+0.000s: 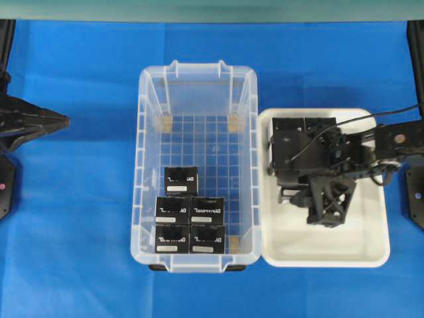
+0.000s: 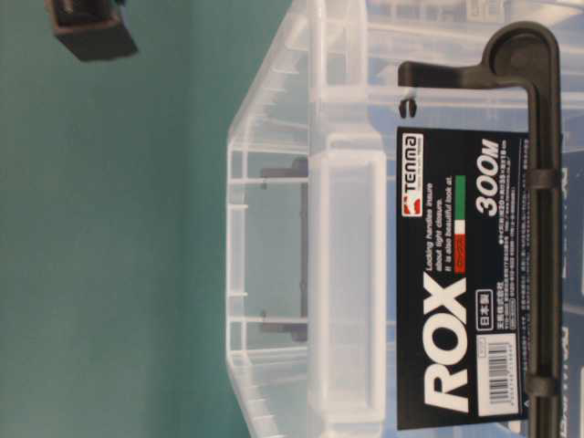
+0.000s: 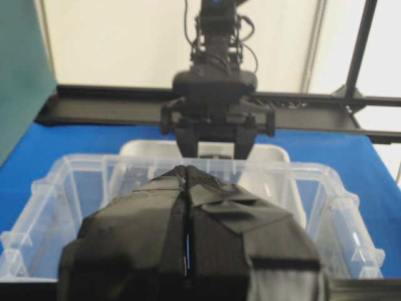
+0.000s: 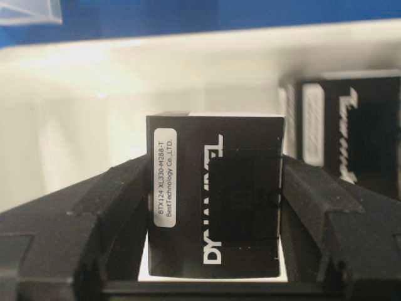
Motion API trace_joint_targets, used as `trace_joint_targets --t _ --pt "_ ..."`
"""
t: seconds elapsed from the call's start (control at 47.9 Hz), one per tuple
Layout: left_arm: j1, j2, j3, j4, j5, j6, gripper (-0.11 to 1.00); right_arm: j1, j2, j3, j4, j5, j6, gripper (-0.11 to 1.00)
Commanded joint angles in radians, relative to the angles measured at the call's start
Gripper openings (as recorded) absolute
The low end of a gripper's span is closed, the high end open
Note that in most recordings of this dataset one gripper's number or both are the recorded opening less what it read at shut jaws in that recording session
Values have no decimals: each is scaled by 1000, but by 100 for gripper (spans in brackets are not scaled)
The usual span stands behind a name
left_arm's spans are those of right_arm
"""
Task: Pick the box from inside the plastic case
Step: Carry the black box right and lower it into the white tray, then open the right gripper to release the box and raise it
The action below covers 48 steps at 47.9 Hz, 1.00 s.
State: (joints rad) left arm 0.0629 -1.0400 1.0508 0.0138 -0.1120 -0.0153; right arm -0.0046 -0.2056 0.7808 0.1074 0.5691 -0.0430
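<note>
Currently right gripper (image 4: 213, 207) grasps a black box (image 4: 213, 188) over the white tray (image 1: 344, 255), at 3 o'clock from the plastic case (image 1: 149, 132). Left gripper (image 3: 187, 251) fingers pressed together, empty.

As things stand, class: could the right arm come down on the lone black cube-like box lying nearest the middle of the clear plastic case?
Probably not yet: the right gripper already holds a box over the white tray. The lone box itself lies uncovered from above.
</note>
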Motion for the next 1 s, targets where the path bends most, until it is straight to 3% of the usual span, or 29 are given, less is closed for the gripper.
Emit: trace_joint_targets --t 0.0,0.355,0.981 --pt "2 8 -29 3 -6 0 -6 12 35 -8 2 -37 -3 61" --pt "3 9 -29 3 -6 0 -6 6 114 -2 -46 -101 -3 61" --pt "3 8 -35 3 -6 0 -6 -3 118 6 -46 -101 5 61"
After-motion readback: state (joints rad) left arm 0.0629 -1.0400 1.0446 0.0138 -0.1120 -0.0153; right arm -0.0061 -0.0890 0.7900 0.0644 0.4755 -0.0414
